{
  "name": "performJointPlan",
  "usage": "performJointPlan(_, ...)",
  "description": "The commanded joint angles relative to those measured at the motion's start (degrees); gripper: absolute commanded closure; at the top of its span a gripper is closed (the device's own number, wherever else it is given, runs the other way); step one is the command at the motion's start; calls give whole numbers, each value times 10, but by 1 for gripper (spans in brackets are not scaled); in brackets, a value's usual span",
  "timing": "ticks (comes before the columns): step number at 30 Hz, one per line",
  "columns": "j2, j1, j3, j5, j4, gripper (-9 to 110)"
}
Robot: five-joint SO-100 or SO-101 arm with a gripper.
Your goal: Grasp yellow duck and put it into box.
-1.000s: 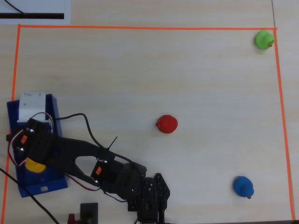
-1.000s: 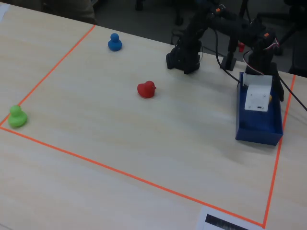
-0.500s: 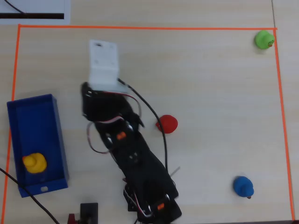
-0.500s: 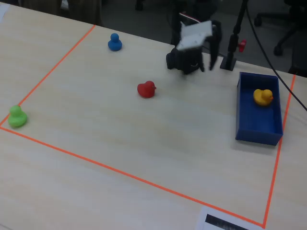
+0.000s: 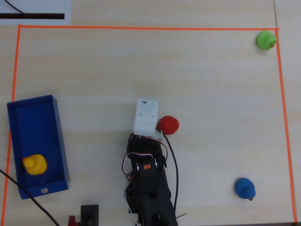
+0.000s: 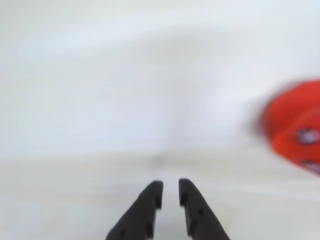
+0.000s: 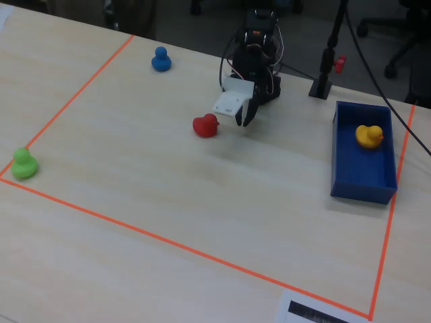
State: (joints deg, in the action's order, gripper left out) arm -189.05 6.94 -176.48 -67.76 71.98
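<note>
Pale wood-grain tabletop [image 5: 211, 103] fills every view, with an orange tape line [image 5: 141, 28] marking a large rectangle on it. Next in size is the box [image 5: 55, 136], a long dark-blue tray at the left edge of the overhead view and at the right of the fixed view [image 7: 350, 182]. Then comes the black arm [image 5: 148, 183], entering from the bottom centre of the overhead view and folded low, its white wrist block [image 5: 146, 117] tipped forward over the table.

The yellow duck [image 5: 35, 164] already sits inside the box, near its lower end in the overhead view and near the far end in the fixed view [image 7: 368, 136]. From the gripper [image 7: 243, 118] it lies well apart, off to the right in the fixed view and to the lower left in the overhead view. By my reading the placing is done, and no grasp is left to line up.

In the wrist view the gripper [image 6: 170, 194] shows 2 dark fingers with only a narrow gap, nearly pressed together and pinching nothing. A red duck [image 5: 168, 125] sits just beside it, blurred at the right edge of the wrist view [image 6: 292, 125]. 2 more ducks stand well away: a green duck [image 5: 266, 40] at the upper right of the overhead view and a blue duck [image 5: 245, 188] at the lower right.
</note>
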Motion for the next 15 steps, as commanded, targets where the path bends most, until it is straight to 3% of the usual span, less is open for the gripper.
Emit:
performJointPlan(1, -6, -34, -18, -5, 26, 101)
performJointPlan(15, -7, -56, -18, -6, 27, 101)
